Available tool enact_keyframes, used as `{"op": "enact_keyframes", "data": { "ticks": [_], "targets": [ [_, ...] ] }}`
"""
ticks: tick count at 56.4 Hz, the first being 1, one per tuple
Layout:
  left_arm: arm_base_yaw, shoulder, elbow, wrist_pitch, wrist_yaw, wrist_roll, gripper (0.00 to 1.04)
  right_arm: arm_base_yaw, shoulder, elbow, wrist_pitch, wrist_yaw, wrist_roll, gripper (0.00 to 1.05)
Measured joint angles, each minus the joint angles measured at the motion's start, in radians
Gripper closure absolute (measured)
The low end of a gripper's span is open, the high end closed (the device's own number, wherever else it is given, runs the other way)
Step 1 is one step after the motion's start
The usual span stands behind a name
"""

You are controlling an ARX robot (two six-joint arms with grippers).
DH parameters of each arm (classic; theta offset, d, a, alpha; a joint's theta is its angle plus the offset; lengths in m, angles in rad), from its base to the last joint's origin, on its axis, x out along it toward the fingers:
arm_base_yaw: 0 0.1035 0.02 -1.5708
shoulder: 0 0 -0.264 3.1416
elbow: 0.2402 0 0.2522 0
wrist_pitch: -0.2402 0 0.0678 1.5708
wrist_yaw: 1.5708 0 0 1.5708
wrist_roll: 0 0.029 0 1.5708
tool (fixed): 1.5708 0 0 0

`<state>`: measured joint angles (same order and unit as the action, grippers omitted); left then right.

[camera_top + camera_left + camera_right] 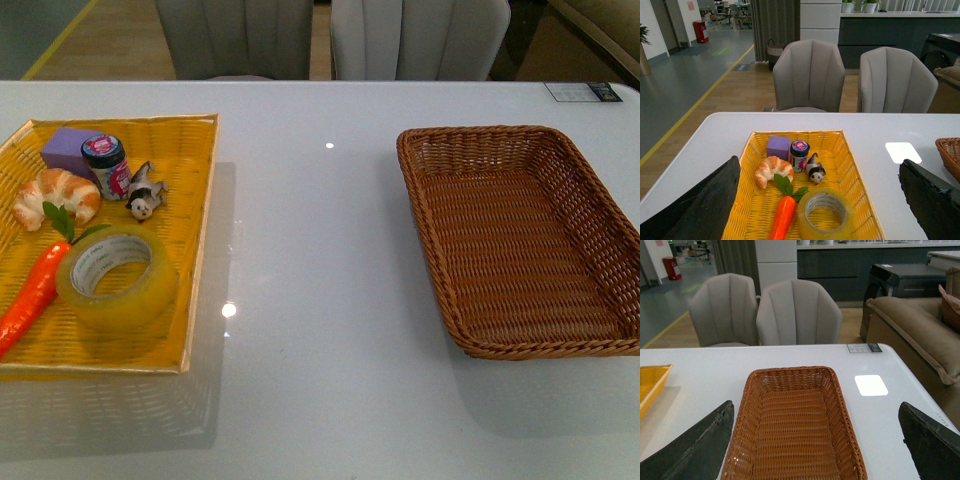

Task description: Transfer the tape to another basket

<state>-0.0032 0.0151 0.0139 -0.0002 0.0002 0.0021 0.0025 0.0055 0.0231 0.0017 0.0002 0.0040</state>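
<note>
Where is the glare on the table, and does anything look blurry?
Front view: two small glare spots on the table, one near the yellow tray; the tape is sharp. Left wrist view: a bright rectangular reflection between tray and basket. Right wrist view: a similar patch beside the basket; nothing noticeably blurred.

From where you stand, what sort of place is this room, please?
Probably an office lounge or lab hall, not a home: a white table with grey padded chairs, a brown sofa nearby, and a yellow line marked on the floor of a large open space.
</note>
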Motion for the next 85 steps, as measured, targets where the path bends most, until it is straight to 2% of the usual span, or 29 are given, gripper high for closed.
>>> {"op": "enact_keyframes", "data": {
  "ticks": [35, 36, 37, 39, 41, 43, 57, 63, 75, 85],
  "targets": [
    [0.0, 0.0, 0.0, 0.0, 0.0, 0.0, 0.09, 0.0, 0.0, 0.0, 0.0, 0.0, 0.0, 0.09],
    [0.005, 0.011, 0.005, -0.016, 0.018, 0.0, 0.09, 0.0, 0.0, 0.0, 0.0, 0.0, 0.0, 0.09],
    [0.026, 0.049, 0.042, -0.115, 0.092, 0.001, 0.09, 0.0, 0.0, 0.0, 0.0, 0.001, 0.0, 0.09],
    [0.044, 0.147, 0.111, -0.261, 0.172, 0.001, 0.09, 0.0, 0.0, 0.0, 0.0, 0.002, 0.0, 0.09],
    [0.053, 0.261, 0.172, -0.363, 0.216, 0.003, 0.09, 0.0, 0.0, 0.0, 0.0, -0.001, 0.0, 0.09],
    [0.053, 0.359, 0.205, -0.383, 0.219, 0.005, 0.09, 0.0, 0.0, 0.0, 0.0, -0.001, 0.0, 0.09],
    [0.034, 0.937, 0.352, 0.027, 0.173, 0.04, 0.09, 0.0, 0.0, 0.0, 0.0, 0.0, 0.0, 0.09],
    [0.023, 1.182, 0.414, 0.149, 0.147, 0.026, 0.09, 0.0, 0.0, 0.0, 0.0, -0.001, 0.0, 0.09],
    [0.003, 1.595, 0.531, 0.26, 0.091, -0.071, 0.09, 0.0, 0.0, 0.0, 0.0, -0.001, 0.0, 0.09],
    [0.002, 1.811, 0.606, 0.294, 0.055, -0.133, 0.09, 0.0, 0.0, 0.0, 0.0, 0.0, 0.0, 0.09]
  ]
}}
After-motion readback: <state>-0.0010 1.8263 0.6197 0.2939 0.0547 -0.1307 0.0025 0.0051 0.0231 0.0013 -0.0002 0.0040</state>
